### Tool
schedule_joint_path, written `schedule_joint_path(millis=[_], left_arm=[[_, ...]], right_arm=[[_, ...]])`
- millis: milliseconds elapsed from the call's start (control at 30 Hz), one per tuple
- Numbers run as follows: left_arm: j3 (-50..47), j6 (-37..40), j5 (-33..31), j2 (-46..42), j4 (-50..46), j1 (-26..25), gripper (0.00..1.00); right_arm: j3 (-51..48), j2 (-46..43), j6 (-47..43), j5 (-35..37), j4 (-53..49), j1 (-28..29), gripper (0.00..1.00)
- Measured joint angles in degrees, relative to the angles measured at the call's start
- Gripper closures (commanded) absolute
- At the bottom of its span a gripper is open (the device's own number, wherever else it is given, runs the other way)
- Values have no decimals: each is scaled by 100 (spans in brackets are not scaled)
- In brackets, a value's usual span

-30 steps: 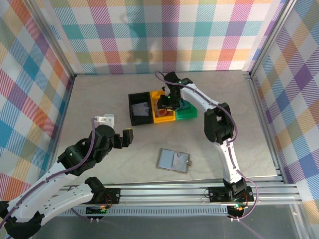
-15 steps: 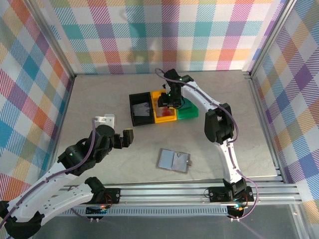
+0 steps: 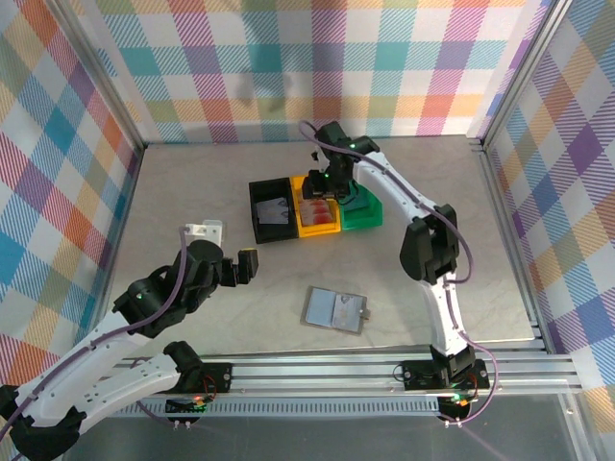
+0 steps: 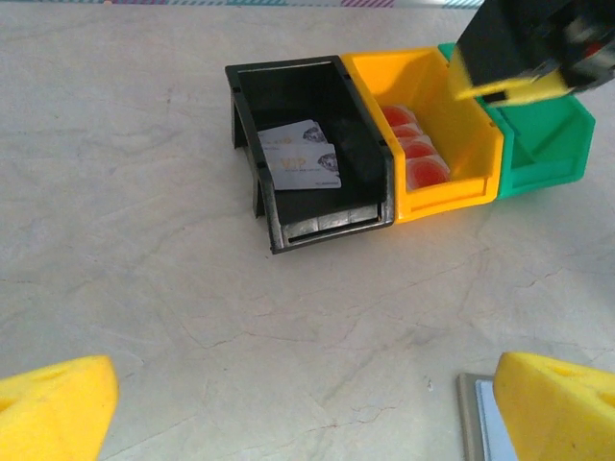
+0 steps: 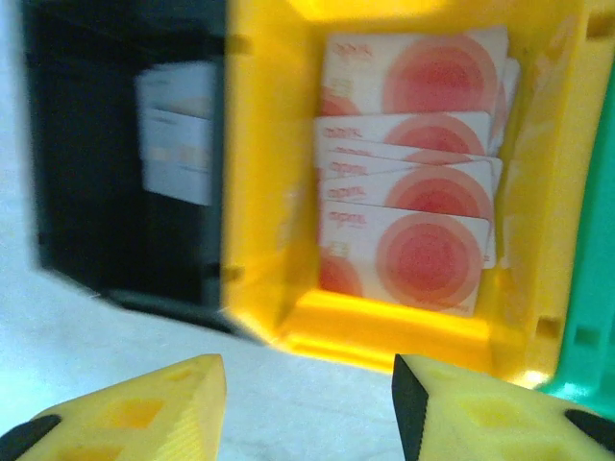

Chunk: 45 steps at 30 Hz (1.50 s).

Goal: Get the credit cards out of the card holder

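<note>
Just below the right end effector [image 5: 306, 373] lie red credit cards [image 5: 415, 216].

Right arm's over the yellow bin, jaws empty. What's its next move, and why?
Probably lift the right gripper and swing toward the card holder: its jaws stand apart and empty, and red cards already lie in the yellow bin.
</note>
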Motion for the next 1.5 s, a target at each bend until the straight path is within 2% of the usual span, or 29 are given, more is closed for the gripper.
schedule_joint_path(millis=[167,333,567,833,1133,1333,1500], left_arm=[[0,0,94,155,-17,0,0],[2,-7,341,179,-22,0,0],[269,-96,1106,525,-166,0,0],[463,-610,2081,807,-289,0,0],[-197,-1331,2855,872,26,-66,0],[-350,-1733,2992,1078,463,-378,1],[-483,-2020,3001,1408,785,-671,1]], right_arm=[[-1147,-1655,48,2,417,260,51],[-3104,-3368,361,-164,1008,378,54],[-5652,-4865,918,-297,1613,382,54],[-7831,-6551,1609,-297,2039,382,55],[-8931,-7149,2177,-321,2470,400,59],[-9331,-7267,2459,-339,2787,455,66],[-9464,-7206,2601,-334,2940,498,67]])
